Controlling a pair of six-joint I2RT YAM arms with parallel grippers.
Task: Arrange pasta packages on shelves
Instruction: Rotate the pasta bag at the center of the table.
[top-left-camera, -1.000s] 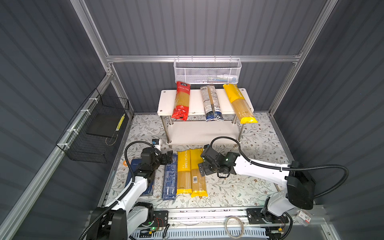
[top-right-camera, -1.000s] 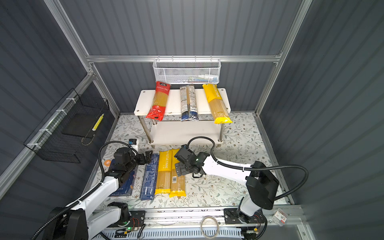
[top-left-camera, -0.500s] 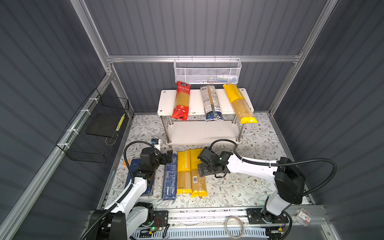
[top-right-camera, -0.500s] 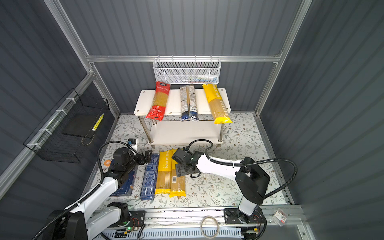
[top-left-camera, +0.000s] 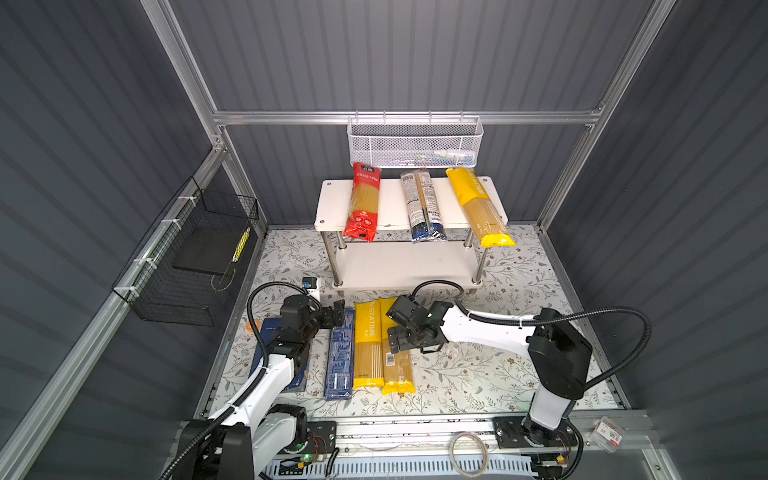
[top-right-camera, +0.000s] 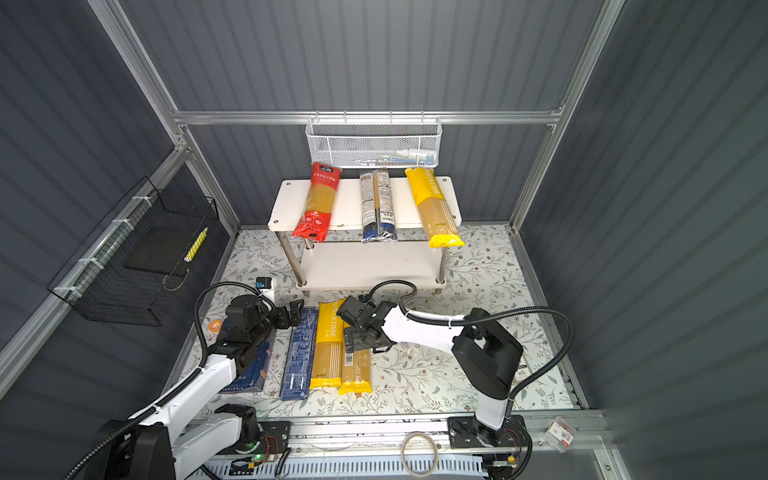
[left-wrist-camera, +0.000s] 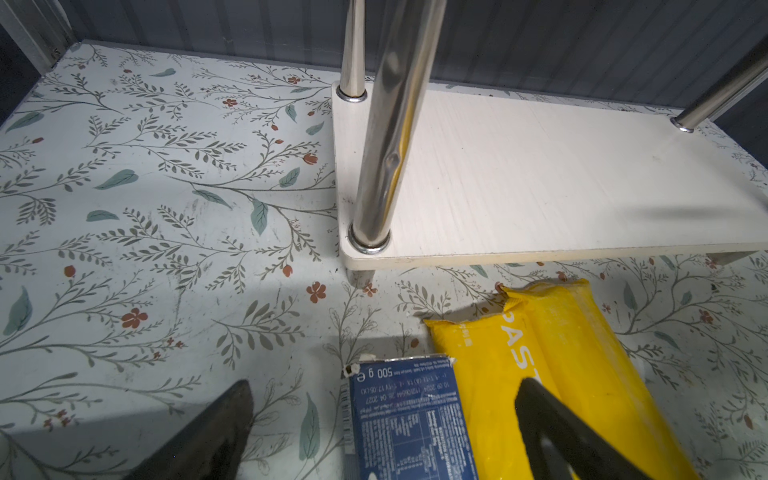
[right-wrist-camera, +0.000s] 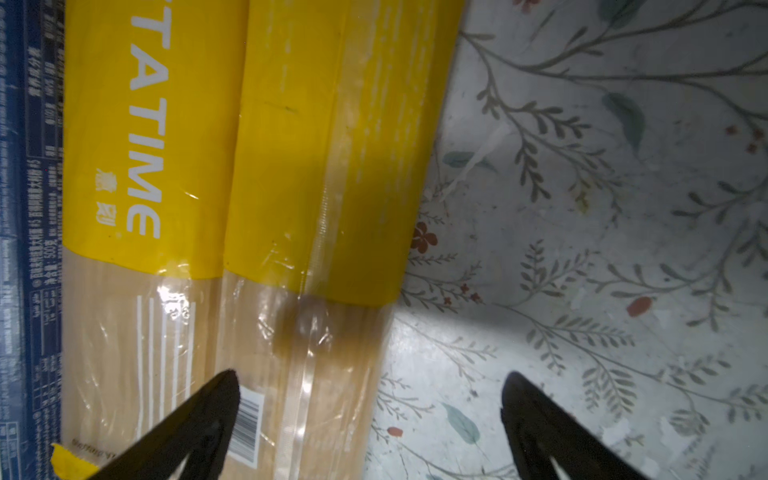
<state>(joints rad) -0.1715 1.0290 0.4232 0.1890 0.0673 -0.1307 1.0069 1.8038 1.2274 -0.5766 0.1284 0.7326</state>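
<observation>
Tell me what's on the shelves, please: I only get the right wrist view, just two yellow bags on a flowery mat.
Observer: Three packs lie on the top shelf: a red bag, a clear and dark-blue bag and a yellow bag.
Operator: And underneath?
Observer: The lower shelf holds no pack in both top views.
Operator: What's the other arm up to?
Observer: The left gripper is open above the shelf-side end of the narrow dark-blue box.
</observation>
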